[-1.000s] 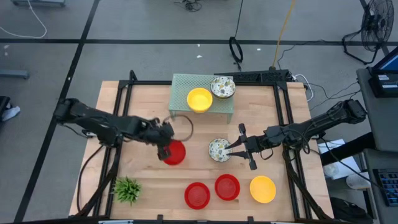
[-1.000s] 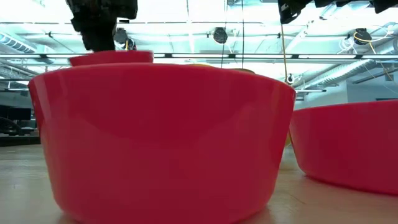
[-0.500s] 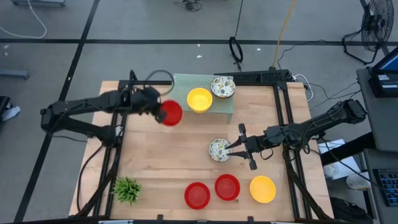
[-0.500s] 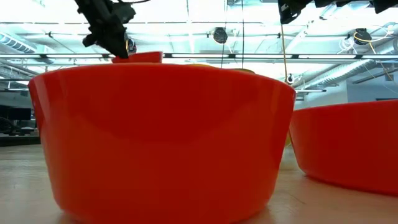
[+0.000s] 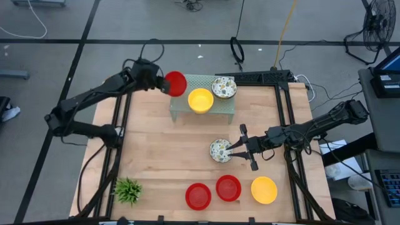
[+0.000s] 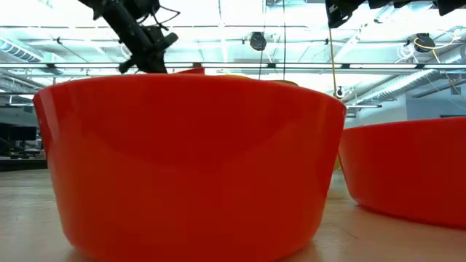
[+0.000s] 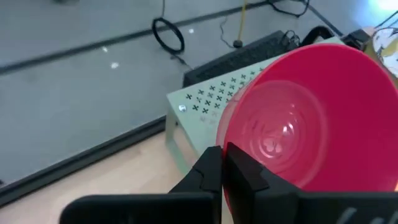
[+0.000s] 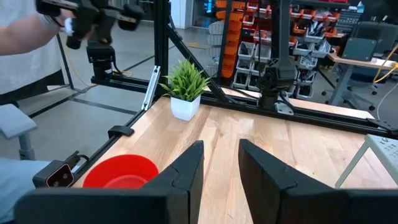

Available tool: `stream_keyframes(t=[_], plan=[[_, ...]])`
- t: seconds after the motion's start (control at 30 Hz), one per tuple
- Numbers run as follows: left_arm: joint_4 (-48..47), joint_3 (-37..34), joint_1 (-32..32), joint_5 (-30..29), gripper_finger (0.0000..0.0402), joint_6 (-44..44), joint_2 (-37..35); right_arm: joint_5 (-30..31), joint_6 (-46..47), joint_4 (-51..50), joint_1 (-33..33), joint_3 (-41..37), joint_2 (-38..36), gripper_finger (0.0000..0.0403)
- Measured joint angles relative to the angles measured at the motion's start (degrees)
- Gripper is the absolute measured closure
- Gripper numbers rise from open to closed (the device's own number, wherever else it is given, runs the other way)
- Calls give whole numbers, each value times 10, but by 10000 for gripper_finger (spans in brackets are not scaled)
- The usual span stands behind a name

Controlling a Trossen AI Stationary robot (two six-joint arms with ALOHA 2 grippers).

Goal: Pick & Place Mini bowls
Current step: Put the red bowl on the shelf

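Near me, 2 red bowls (image 5: 212, 191) and 1 yellow bowl (image 5: 264, 190) sit on the surface (image 5: 162, 156). My right hand (image 5: 239, 149), fingers apart, is held still in the air above a speckled bowl (image 5: 219, 150). Farther off, my left hand (image 5: 160, 84) pinches a red bowl (image 5: 175, 83) above the mesh stand's (image 5: 220, 105) corner.

The table (image 5: 156, 156) has a pale, matt wooden top with visible plank grain, framed by dark metal rails. The red bowl (image 7: 311, 118) held at the far left looks like smooth, glossy plastic, with highlights on its inside. The stand (image 5: 181, 103) beneath it is pale green sheet with a matt painted finish, punched with small cross-shaped holes. The near red bowls (image 6: 189, 160) shine equally smooth.
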Motion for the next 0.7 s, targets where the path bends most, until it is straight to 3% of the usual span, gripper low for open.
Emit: stream_keyframes(t=[0.4, 0.7], plan=[[49, 0, 86, 106, 389, -12, 73, 0, 0, 0, 0, 0, 0, 314], [37, 44, 84, 114, 396, -2, 107, 0, 0, 0, 0, 0, 0, 314]])
